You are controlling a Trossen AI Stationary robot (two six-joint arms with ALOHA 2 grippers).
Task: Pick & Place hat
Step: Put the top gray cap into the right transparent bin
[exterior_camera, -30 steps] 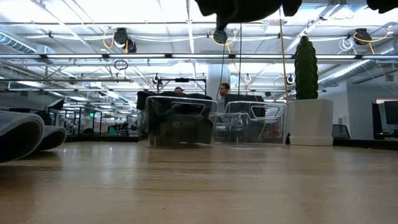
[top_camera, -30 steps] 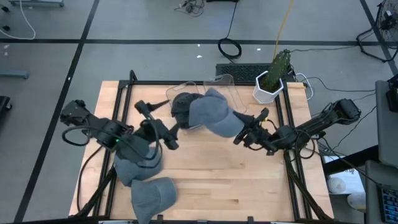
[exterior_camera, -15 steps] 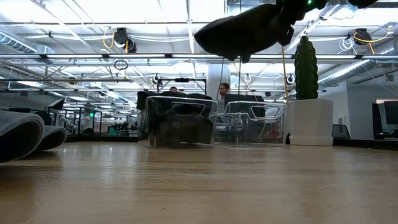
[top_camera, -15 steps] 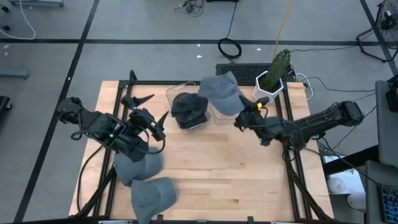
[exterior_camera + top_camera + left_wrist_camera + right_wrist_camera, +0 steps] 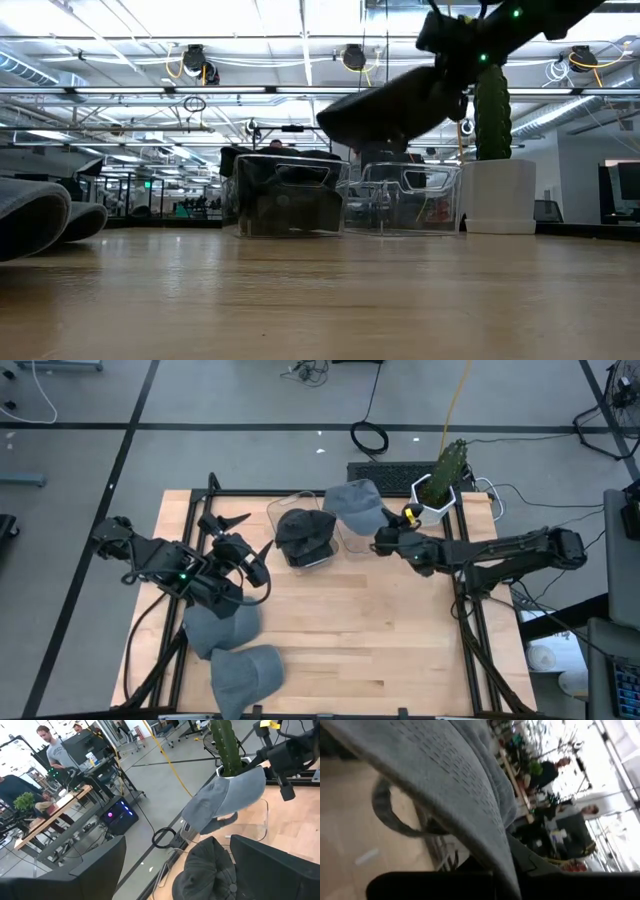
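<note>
Carried hat: the grey hat [image 5: 355, 501] hangs in the air at the desk's far edge, over the empty clear bin [image 5: 362, 520], clamped in the right pincer [image 5: 385, 540]; in the low view it sits tilted just above that bin's rim.
Change: a second ago it was nearer mid-desk, beside the bin holding the dark hat [image 5: 303, 530]; it has since travelled toward the far edge and dropped a little, with the right arm stretched further out.
Meaning: transport looks nearly finished; what remains is probably lowering and letting go into the clear bin.
Filled bin: the neighbouring clear bin [image 5: 285, 550] already holds the dark hat.
Waiting hats: two grey hats [image 5: 232, 650] lie stacked near the desk's near-left corner.
Left pincer [image 5: 242, 532]: fingers spread apart and empty, pulled back toward the left edge.
Nearby: potted cactus [image 5: 440, 480] at the far-right corner, just beside the carried hat.
</note>
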